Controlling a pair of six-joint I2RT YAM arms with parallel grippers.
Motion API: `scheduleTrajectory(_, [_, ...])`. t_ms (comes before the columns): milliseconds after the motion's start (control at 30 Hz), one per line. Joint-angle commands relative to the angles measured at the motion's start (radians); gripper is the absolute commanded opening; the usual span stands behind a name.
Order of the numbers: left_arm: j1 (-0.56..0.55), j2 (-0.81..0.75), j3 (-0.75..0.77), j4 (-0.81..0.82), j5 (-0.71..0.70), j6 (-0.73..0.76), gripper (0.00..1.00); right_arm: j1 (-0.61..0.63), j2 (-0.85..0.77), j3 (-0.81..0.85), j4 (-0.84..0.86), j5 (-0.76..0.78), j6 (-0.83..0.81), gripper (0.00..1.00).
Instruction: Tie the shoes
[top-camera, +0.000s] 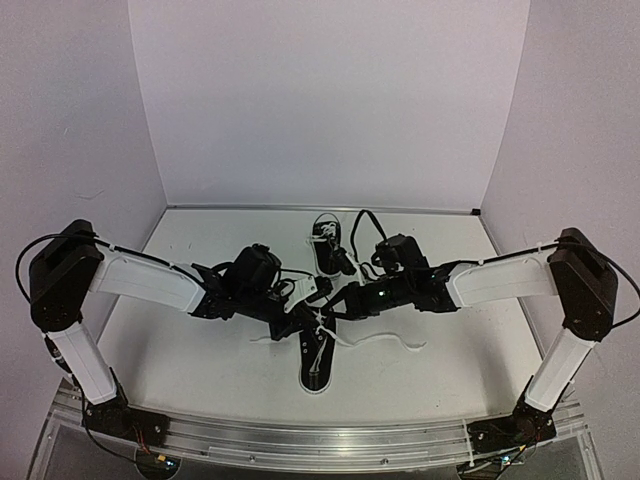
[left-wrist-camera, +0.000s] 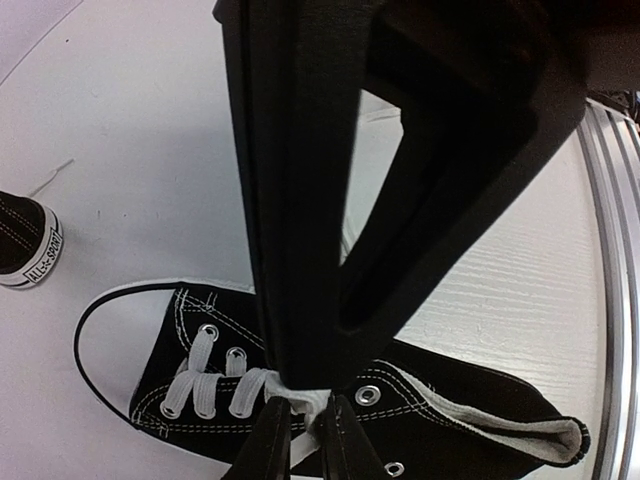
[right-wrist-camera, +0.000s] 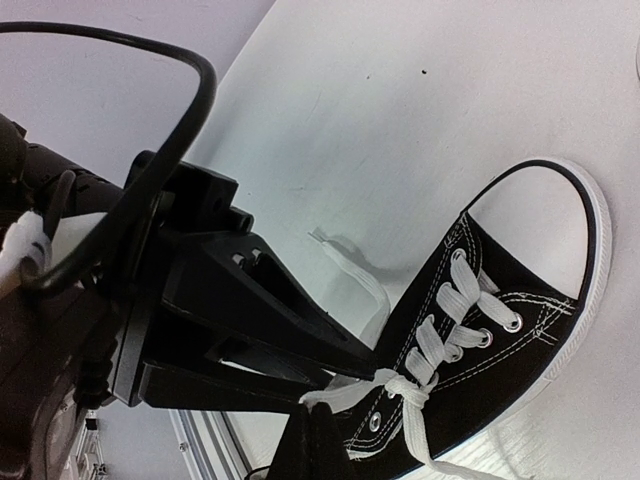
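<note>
Near shoe (top-camera: 314, 362): it lies at the lower centre of the top view, with its heel opening toward the aluminium rail (top-camera: 330, 435) on the front edge of the table (top-camera: 190, 365). Its toe points up the frame, under both grippers. The far shoe (top-camera: 328, 245) sits above it in the frame, close to the back wall (top-camera: 330, 100) and only a little apart from the near one.

The laces (top-camera: 320, 322) are gathered over the tongue. Their loose ends (top-camera: 390, 340) trail onto the table to the right and left of the shoe.

Your left gripper (top-camera: 303, 322) enters from the left of the frame and your right gripper (top-camera: 338, 305) from the right. Their tips sit just beside each other over the laces, so you have little room between them. White tabletop runs out on either side of the shoe toward the side walls. The rail lies near the heel.

The left wrist view gives you what the top view hides:
- The left gripper's fingers (left-wrist-camera: 280, 250) are pressed together on the laces at mid-shoe.
- The white toe cap (left-wrist-camera: 105, 335) lies at lower left.
- One end of the far shoe shows at the left edge.

The right wrist view adds the knot (right-wrist-camera: 395, 385) beside the left gripper's tip. Its own fingers barely show at the bottom edge, so you cannot tell whether the right gripper is clamped.
</note>
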Motion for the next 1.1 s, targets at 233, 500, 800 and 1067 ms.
scheduleTrajectory(233, [-0.003, -0.015, 0.043, 0.021, 0.010, -0.002, 0.00, 0.007, -0.015, 0.024, 0.025, -0.005, 0.010, 0.33])
scheduleTrajectory(500, [-0.003, -0.035, 0.051, 0.016, -0.003, -0.005, 0.02, 0.006, -0.009, 0.029, 0.025, -0.013, 0.008, 0.35])
scheduleTrajectory(800, [-0.005, -0.053, 0.054, 0.012, -0.001, -0.010, 0.08, 0.006, -0.004, 0.031, 0.025, -0.011, 0.008, 0.35])
scheduleTrajectory(1067, [-0.005, -0.062, 0.053, 0.011, 0.002, -0.012, 0.07, 0.007, 0.000, 0.032, 0.024, -0.009, 0.008, 0.35])
